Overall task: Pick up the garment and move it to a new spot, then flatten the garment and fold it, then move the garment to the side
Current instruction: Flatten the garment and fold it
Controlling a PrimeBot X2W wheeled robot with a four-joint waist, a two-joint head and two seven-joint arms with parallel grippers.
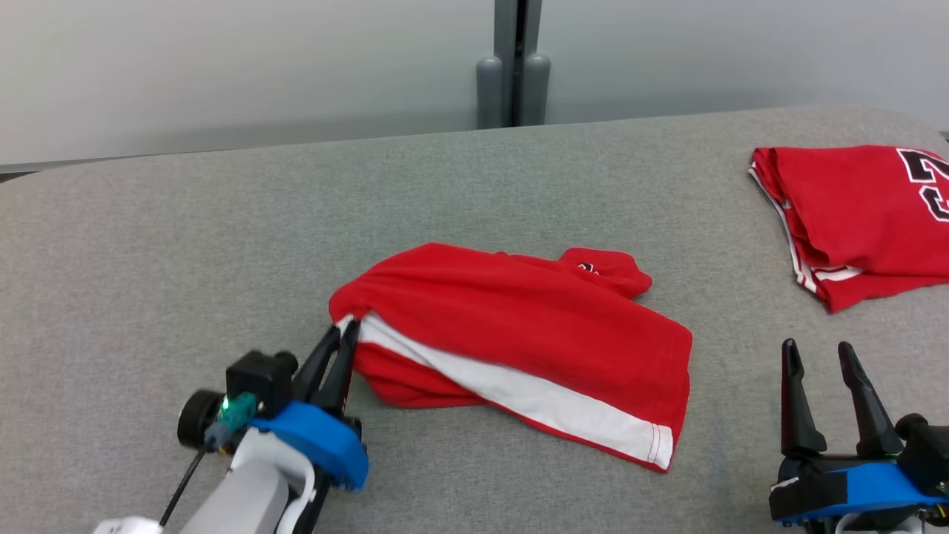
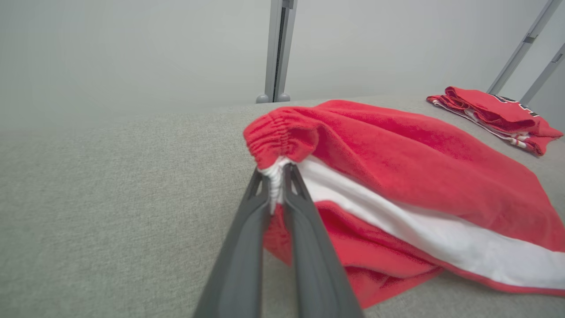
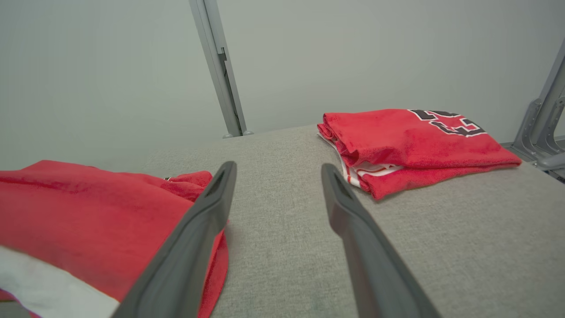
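grey fabric table [image 1: 148, 259] | pale wall [image 1: 222, 67] | left jaws pinching garment [image 1: 519, 326] | right jaws apart

The garment [image 1: 519, 334] is a pair of red shorts with a broad white stripe, lying loosely heaped around the middle of the grey fabric surface [image 1: 185, 259]. Its gathered elastic waistband is at the left end, bunched and lifted a little, and the left gripper [image 1: 345, 328] has it pinched at the white stripe's end. From there the stripe runs diagonally to the stitched hem at the near right. A red layer is tucked under the near edge, and a small rumpled flap with a tiny logo pokes out on the far side.
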